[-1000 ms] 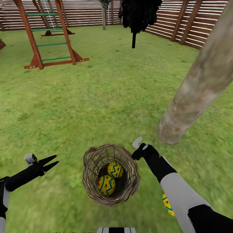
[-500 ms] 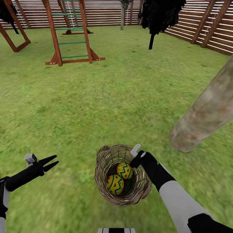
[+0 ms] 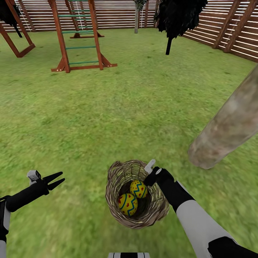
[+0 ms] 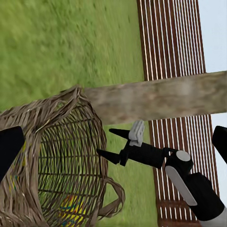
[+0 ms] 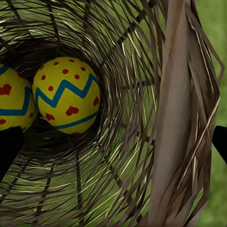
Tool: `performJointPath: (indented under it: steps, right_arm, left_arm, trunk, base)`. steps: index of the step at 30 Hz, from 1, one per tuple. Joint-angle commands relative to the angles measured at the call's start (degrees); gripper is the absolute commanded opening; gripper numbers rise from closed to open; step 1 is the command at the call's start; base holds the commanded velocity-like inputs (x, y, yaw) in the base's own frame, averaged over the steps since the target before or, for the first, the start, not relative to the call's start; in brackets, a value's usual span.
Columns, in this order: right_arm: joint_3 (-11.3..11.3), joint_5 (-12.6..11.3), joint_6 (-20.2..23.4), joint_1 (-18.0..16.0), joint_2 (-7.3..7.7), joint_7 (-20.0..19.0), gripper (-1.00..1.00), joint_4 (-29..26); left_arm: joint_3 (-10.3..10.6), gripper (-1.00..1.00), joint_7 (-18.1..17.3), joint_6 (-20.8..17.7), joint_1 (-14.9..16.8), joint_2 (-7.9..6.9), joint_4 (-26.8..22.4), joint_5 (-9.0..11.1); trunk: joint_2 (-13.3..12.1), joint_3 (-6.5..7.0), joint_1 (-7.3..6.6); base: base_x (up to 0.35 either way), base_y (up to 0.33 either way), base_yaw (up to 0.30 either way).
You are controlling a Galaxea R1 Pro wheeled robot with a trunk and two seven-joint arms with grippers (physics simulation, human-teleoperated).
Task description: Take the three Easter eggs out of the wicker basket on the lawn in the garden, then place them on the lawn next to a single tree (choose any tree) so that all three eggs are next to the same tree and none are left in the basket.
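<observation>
Position unchanged since half a second ago: right end effector (image 3: 150, 172), jaws apart, at wicker basket (image 3: 118, 211) rim, 1 o'clock; two eggs (image 3: 128, 204) inside; left end effector (image 3: 57, 180) spread, empty.

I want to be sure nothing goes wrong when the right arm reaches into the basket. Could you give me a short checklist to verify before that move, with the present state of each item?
1. Eggs remain to be picked: ok, two eggs lie in the basket.
2. Right gripper placed at the basket's rim: ok, it sits at the rim on the tree's side.
3. Right gripper open: ok, its fingers are spread in the left wrist view.
4. Way to the nearer egg free: ok, only wicker and the other egg around it.
5. Left gripper out of the way: ok, open, over the grass, apart from the basket.
6. Tree close by: ok.
</observation>
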State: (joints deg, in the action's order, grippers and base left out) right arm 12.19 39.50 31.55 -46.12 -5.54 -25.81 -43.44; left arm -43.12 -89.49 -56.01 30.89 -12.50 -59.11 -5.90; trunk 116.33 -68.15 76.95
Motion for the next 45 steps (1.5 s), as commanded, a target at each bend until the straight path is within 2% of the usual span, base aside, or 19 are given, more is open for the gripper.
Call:
performJointPath:
  steps: [1,6,10,14,16,18,20,30,34,45]
  right_arm:
    - [0.0,0.6,0.2,0.0,0.0,-0.5,1.0,-0.1]
    - [0.0,0.5,0.2,0.0,0.0,-1.0,1.0,-0.4]
    - [0.0,0.9,0.2,1.1,0.17,-7.4,1.0,-5.0]
    - [0.2,1.0,1.4,3.5,0.19,-9.4,1.0,-8.9]
    - [1.5,1.0,1.7,3.8,0.21,-9.6,1.0,-9.4]
    - [3.9,0.8,1.9,4.1,0.22,-9.7,1.0,-9.6]
    - [4.6,0.8,2.0,4.6,0.15,-9.7,1.0,-9.6]
    - [5.3,0.6,2.1,5.5,-0.13,-9.8,1.0,-9.3]
    - [7.8,0.6,2.1,6.4,-0.17,-9.8,1.0,-9.2]
    - [8.0,0.8,2.0,6.6,-0.02,-9.7,1.0,-9.2]
  left_arm:
    - [-0.1,1.0,-0.5,-0.6,0.1,0.02,0.0,-0.6]
    - [-0.1,1.0,-0.5,-0.6,0.0,0.02,0.0,-0.6]
    - [-0.1,1.0,-0.5,-0.6,0.0,0.02,0.0,-0.6]
    - [-0.1,1.0,-0.5,-0.6,0.0,0.03,0.0,-0.6]
    - [-0.1,1.0,-0.5,-0.6,0.0,0.02,0.0,-0.6]
    - [-0.1,1.0,-0.5,-0.6,0.0,0.02,0.0,-0.6]
    - [-0.1,1.0,-0.5,-0.6,0.1,0.02,0.0,-0.6]
    - [-0.1,1.0,-0.5,-0.6,0.0,0.02,0.0,-0.6]
    - [-0.2,1.0,-0.5,-0.6,0.0,-0.03,-0.2,-0.6]
    - [-0.2,1.0,-0.5,-0.6,0.0,-0.07,-0.2,-0.5]
  trunk:
    - [0.0,-0.04,-0.01]
    - [0.0,-0.04,-0.01]
    - [0.0,-0.04,-0.01]
    - [0.0,-0.04,-0.01]
    - [0.0,-0.04,-0.01]
    - [0.0,-0.04,-0.01]
    - [0.0,-0.04,-0.01]
    - [0.0,-0.11,-0.01]
    - [0.0,-0.43,-0.01]
    - [0.0,-1.42,-0.01]
  base:
    - [0.0,0.0,0.0]
    - [0.0,0.0,0.0]
    - [0.0,0.0,0.0]
    - [0.0,0.0,0.0]
    - [0.0,0.0,0.0]
    - [0.0,0.0,0.0]
    - [0.0,0.0,0.0]
    - [0.0,0.0,0.0]
    - [0.0,0.0,0.0]
    - [0.0,0.0,0.0]
